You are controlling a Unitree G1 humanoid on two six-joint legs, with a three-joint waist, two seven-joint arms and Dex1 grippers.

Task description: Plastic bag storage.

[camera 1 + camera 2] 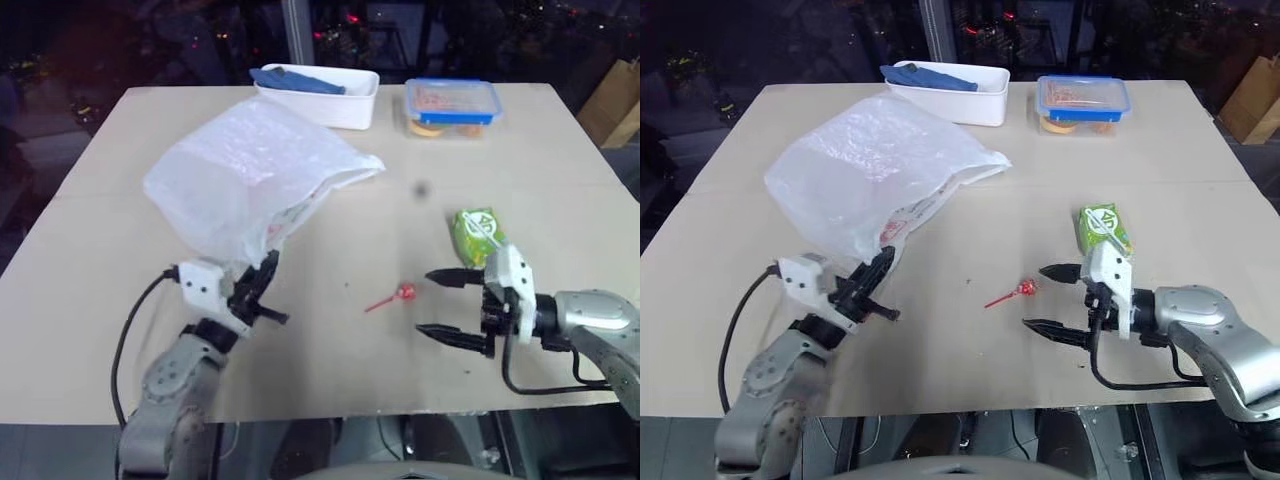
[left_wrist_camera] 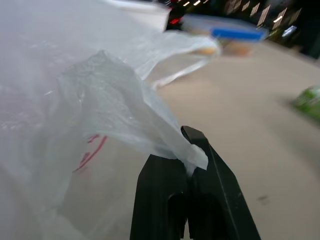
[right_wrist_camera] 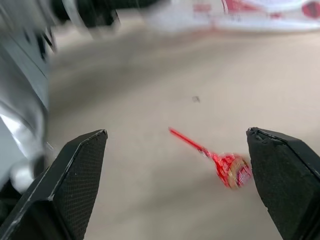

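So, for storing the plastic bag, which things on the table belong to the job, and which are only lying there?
Belong to the job:
- large translucent white crinkly plastic bag
- left gripper, shut on the bag's edge
- right gripper, open
- red lollipop

Only lying about:
- green packet
- white rectangular tub holding blue cloth
- blue-lidded clear box
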